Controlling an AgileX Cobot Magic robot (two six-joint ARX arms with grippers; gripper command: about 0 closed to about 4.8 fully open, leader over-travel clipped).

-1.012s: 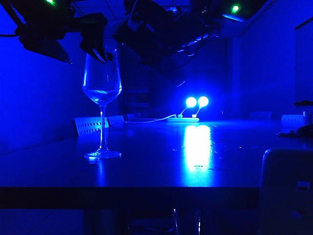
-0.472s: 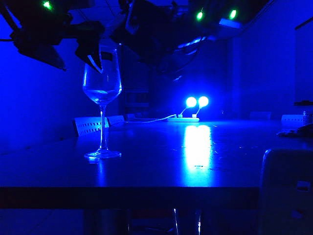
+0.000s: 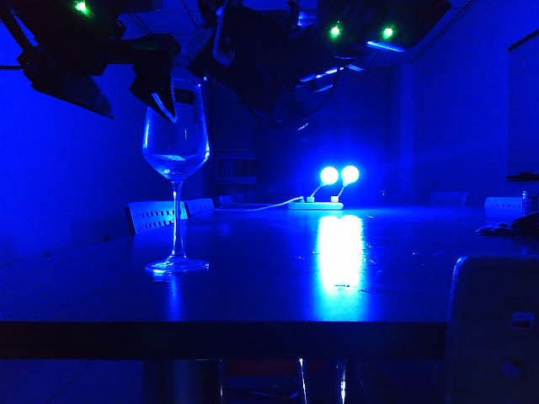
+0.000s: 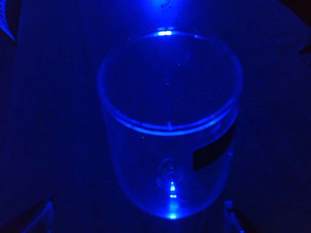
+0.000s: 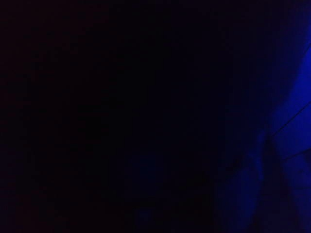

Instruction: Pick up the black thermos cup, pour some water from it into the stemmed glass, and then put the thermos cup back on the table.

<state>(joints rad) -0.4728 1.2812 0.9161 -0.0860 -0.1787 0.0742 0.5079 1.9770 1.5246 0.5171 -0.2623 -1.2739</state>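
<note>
My table (image 3: 269,295) is dark and glossy under blue light. The stemmed glass (image 3: 176,177) stands upright on its left part (water low in the bowl); a twin-bulb lamp (image 3: 337,181) glows far back.

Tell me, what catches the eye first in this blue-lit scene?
Two glaring round lamps at the table's far edge, mirrored in its glossy top. Next the glass, upright on the left with a little water in it. Above its rim hang dark robot arms; the left gripper is open just short of the bowl.
</note>
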